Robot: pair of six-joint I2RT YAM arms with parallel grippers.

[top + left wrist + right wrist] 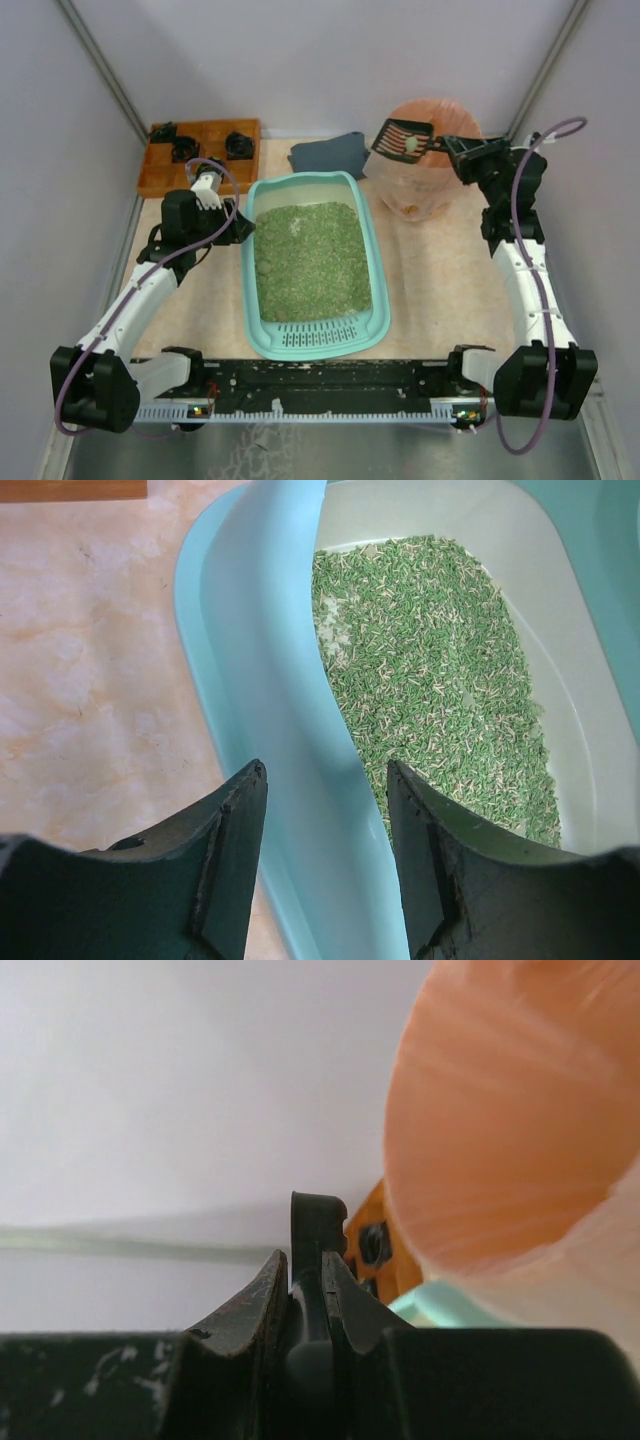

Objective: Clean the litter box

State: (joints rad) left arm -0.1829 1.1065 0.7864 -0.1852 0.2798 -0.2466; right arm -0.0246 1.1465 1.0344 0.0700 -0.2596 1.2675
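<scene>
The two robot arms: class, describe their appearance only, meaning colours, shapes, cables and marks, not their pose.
The left arm and right arm each have white links between chunky black joint housings, with a mauve cable looping alongside. The left gripper and right gripper have dark wedge-shaped fingers; the right one's body shows whitish scuffs.

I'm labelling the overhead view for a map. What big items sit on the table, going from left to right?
wooden tray → litter box → pink-lined bin
</scene>
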